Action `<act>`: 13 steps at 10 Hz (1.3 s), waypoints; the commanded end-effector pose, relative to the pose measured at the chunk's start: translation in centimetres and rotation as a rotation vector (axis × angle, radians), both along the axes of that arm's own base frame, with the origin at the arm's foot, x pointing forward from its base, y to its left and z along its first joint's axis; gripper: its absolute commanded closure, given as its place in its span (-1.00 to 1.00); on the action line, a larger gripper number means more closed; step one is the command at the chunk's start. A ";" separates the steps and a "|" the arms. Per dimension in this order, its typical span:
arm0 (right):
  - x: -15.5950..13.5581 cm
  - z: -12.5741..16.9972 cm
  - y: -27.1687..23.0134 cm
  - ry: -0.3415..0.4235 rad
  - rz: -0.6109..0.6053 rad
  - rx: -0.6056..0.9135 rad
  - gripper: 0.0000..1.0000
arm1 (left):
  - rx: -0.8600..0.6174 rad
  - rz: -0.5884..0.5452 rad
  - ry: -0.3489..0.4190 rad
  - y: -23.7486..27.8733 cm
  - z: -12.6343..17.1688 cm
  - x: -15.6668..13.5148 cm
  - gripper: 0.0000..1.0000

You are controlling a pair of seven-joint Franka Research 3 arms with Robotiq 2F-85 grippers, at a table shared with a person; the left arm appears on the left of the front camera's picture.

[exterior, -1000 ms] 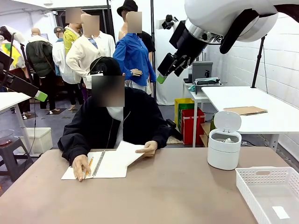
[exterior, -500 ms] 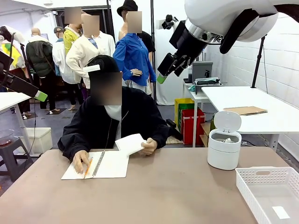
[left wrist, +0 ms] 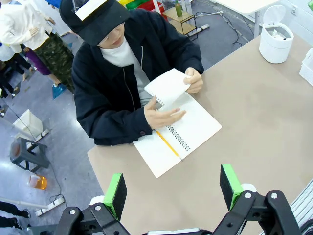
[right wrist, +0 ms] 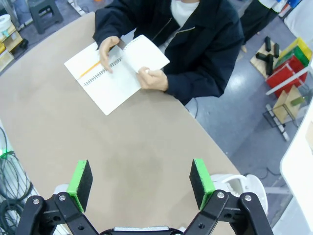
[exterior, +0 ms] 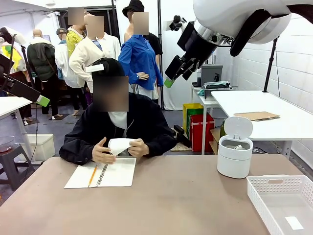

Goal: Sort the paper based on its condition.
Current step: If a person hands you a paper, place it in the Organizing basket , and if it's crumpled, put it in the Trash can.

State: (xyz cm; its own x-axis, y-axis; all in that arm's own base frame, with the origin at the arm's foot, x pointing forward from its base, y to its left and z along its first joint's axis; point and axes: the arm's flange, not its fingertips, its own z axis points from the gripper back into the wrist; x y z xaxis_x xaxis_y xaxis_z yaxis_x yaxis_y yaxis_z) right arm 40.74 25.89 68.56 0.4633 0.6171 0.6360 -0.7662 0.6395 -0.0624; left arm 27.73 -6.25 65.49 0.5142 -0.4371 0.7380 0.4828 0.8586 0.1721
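A person at the far side holds a white sheet of paper (exterior: 119, 145) (left wrist: 168, 85) (right wrist: 146, 54) in both hands, curled, just above an open spiral notebook (exterior: 117, 174) (left wrist: 195, 129) (right wrist: 105, 85). An orange pencil (exterior: 92, 175) lies on the notebook. My left gripper (left wrist: 172, 188) hangs open and empty high over the table's near left. My right gripper (right wrist: 140, 182) (exterior: 175, 73) is also open and empty, raised well above the table.
A white cylindrical bin (exterior: 234, 164) (left wrist: 275, 44) with its lid up stands at the right and has something pale inside. A white slotted tray (exterior: 279, 182) sits at the front right corner. Bare brown tabletop lies between the notebook and the bin.
The person put the pencil down on the notebook, lifted the loose sheet off it and brought both hands onto the sheet. Neither gripper has moved.
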 end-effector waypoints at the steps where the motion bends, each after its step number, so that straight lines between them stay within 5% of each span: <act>1: -0.1 -0.1 -0.1 -0.008 -0.002 0.009 -1.00 | -0.002 -0.001 0.007 0.1 0.0 -0.1 -1.00; 13: -0.1 -0.1 -0.1 -0.008 -0.002 0.009 -1.00 | -0.002 -0.001 0.007 0.1 0.0 -0.1 -1.00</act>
